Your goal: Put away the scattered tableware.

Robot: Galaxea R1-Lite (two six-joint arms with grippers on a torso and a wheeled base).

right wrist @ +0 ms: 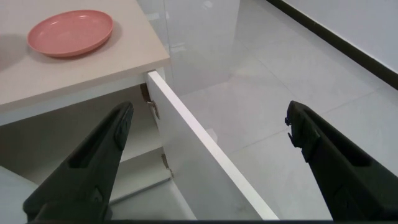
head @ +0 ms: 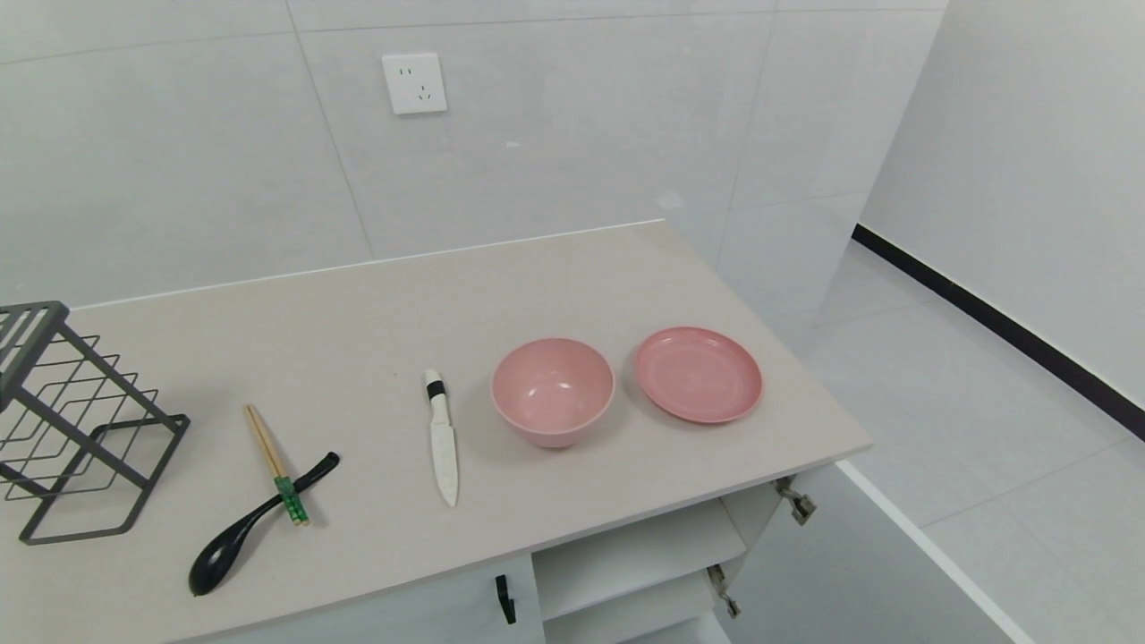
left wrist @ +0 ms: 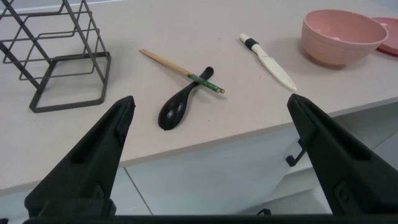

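Observation:
On the beige counter [head: 358,331] lie a pair of wooden chopsticks [head: 275,463] crossed over a black spoon [head: 241,537], a white knife [head: 442,438], a pink bowl [head: 553,389] and a pink plate [head: 698,373]. My left gripper [left wrist: 209,99] hangs open in front of the counter edge, facing the spoon [left wrist: 180,106], chopsticks [left wrist: 177,70], knife [left wrist: 268,61] and bowl [left wrist: 342,37], with nothing between its fingers. My right gripper [right wrist: 209,109] is open and empty, off the counter's right end, near the plate [right wrist: 69,32].
A dark wire rack [head: 63,420] stands at the counter's left end. Below the right end a white cabinet door [head: 921,541] hangs open over the floor, showing shelves [head: 635,559] inside. A wall socket [head: 414,83] sits on the tiled wall behind.

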